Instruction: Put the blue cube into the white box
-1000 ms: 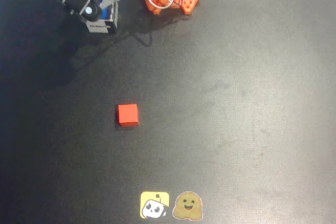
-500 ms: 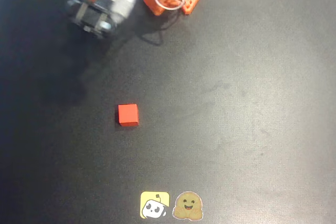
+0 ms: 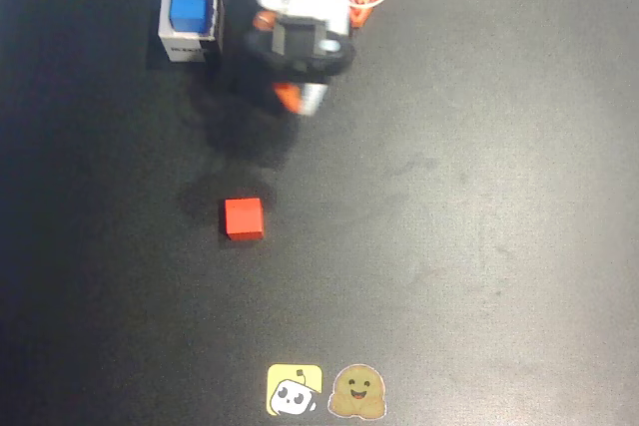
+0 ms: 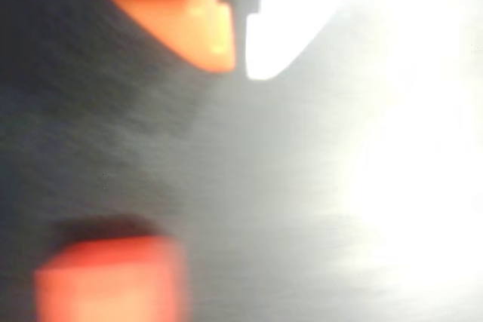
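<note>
Top left in the overhead view, blue cube (image 3: 188,9) sits inside the white box (image 3: 166,35), so placing looks done. Gripper (image 3: 299,97) is well apart to the right, fingers nearly together and holding nothing; wrist view blurred. Best finish: retreat high, clear of the box wall and the red cube (image 3: 244,217) lower down.

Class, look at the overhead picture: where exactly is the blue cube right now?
The blue cube sits inside the white box near the top left of the overhead view, left of the hand.
</note>
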Robot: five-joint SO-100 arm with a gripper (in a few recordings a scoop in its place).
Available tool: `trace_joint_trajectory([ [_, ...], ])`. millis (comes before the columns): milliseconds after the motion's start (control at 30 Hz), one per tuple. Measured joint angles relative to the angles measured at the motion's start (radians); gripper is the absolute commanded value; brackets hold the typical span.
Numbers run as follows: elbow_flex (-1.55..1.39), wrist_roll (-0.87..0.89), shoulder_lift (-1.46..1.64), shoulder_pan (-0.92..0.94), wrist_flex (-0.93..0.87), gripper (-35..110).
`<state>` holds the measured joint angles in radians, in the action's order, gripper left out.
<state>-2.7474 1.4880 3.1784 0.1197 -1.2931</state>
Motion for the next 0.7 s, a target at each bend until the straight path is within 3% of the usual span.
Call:
trace_joint_trajectory([
  [167,-0.049,0.109,0.014,-0.163,0.002,0],
  [300,-0.12,0.179,0.017,-0.192,0.002,0],
  [500,-0.204,0.224,0.02,-0.178,-0.008,0],
  [700,-0.21,0.138,0.015,-0.098,-0.048,0],
])
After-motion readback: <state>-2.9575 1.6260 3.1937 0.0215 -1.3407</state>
